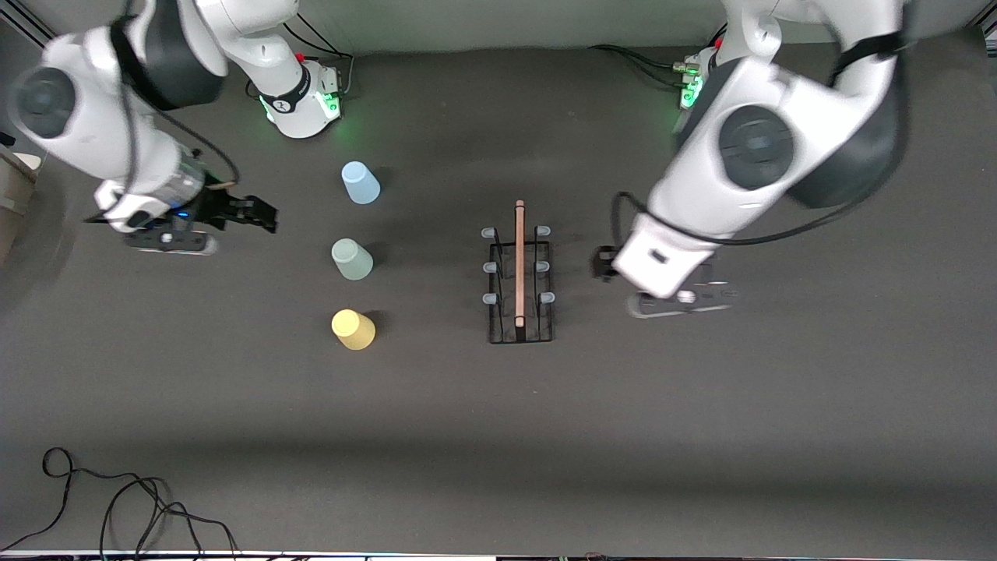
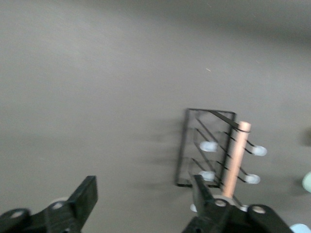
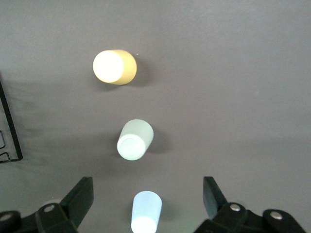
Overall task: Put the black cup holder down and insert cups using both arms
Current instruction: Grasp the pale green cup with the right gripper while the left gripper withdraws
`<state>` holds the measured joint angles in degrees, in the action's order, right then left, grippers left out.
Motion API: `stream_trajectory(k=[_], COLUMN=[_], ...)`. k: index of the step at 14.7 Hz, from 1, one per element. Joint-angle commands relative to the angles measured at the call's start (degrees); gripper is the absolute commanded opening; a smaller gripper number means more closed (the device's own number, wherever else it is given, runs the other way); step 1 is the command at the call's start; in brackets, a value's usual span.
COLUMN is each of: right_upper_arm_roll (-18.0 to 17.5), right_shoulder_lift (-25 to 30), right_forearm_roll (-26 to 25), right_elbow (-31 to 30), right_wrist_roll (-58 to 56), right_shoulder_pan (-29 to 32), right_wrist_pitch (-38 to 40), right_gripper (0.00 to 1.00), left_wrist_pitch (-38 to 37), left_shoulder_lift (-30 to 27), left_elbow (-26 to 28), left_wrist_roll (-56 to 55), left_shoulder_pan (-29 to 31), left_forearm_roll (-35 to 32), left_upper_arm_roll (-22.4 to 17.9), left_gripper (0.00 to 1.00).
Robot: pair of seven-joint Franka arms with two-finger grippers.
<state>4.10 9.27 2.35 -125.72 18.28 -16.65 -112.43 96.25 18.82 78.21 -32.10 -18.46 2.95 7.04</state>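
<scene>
The black cup holder [image 1: 520, 284] stands upright on the dark table mid-way between the arms, its wooden rod handle [image 1: 519, 261] on top; it also shows in the left wrist view [image 2: 209, 145]. My left gripper [image 1: 601, 263] [image 2: 143, 194] hangs open beside the holder, toward the left arm's end, with nothing between its fingers. Three cups stand in a row toward the right arm's end: light blue [image 1: 361, 183] [image 3: 146, 213], grey-green [image 1: 352, 259] [image 3: 134, 140], yellow [image 1: 354, 329] [image 3: 114, 67]. My right gripper [image 1: 265, 214] [image 3: 147, 194] is open, apart from the cups, holding nothing.
Loose black cables [image 1: 117, 506] lie at the table's near edge toward the right arm's end. A brown box [image 1: 12, 191] sits off the table at that end. Both arm bases [image 1: 304, 101] [image 1: 693, 86] glow green at the table's back edge.
</scene>
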Motion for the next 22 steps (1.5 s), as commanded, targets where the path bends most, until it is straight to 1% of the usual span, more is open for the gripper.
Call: stream_trajectory(k=[1, 3, 5, 7, 10, 13, 16, 17, 18, 20, 22], right_upper_arm_roll=[0.4, 0.4, 0.4, 0.4, 0.4, 0.1, 0.0, 0.0, 0.1, 0.1, 0.0], right_shoulder_lift=[-0.9, -3.2, -6.2, -9.2, -13.7, -17.0, -19.2, -19.6, -20.2, -20.9, -21.2], right_forearm_roll=[0.6, 0.6, 0.6, 0.6, 0.6, 0.6, 0.6, 0.6, 0.6, 0.6, 0.6], right_elbow=[-4.8, -6.2, -6.8, -7.6, -10.0, -13.1, -16.2, -16.9, -16.9, -16.9, -16.9], right_wrist_roll=[3.2, 5.1, 5.1, 5.1, 5.1, 5.2, 5.1, 5.1, 5.2, 6.9, 7.1], right_shoulder_pan=[-3.0, -5.0, -5.5, -6.4, -7.5, -7.7, -7.8, -8.6, -10.1, -10.2, -10.4], right_wrist_pitch=[-6.0, -9.5, -12.4, -15.6, -23.1, -31.0, -37.9, -39.4, -39.9, -39.9, -39.7], right_gripper=[1.0, 1.0, 1.0, 1.0, 1.0, 1.0, 1.0, 1.0, 1.0, 1.0, 1.0], left_wrist_pitch=[-3.2, -5.1, -7.7, -9.8, -9.5, -9.1, -7.4, -7.4, -7.4, -6.7, -6.3], left_shoulder_lift=[-3.3, -4.2, -5.7, -7.2, -10.9, -13.8, -17.4, -17.7, -17.7, -17.6, -17.4], left_elbow=[1.9, 1.9, 2.1, 2.6, 5.1, 8.2, 13.5, 13.8, 13.8, 13.9, 14.0], left_wrist_roll=[11.0, 17.4, 25.1, 30.3, 35.7, 35.4, 35.7, 35.7, 35.8, 36.6, 36.8], left_shoulder_pan=[7.0, 12.1, 16.7, 20.5, 25.2, 25.2, 26.1, 26.8, 27.1, 28.9, 29.0], left_forearm_roll=[-0.8, -0.8, -0.8, -0.9, -1.2, -6.1, -6.0, -5.6, -5.1, -2.0, -1.9], left_upper_arm_roll=[0.4, 0.4, 0.4, 0.3, 0.3, 0.4, 0.3, 0.4, 0.4, 0.4, 0.4], left_gripper=[0.99, 0.99, 0.99, 0.99, 0.99, 1.0, 0.99, 0.99, 0.99, 0.99, 0.99])
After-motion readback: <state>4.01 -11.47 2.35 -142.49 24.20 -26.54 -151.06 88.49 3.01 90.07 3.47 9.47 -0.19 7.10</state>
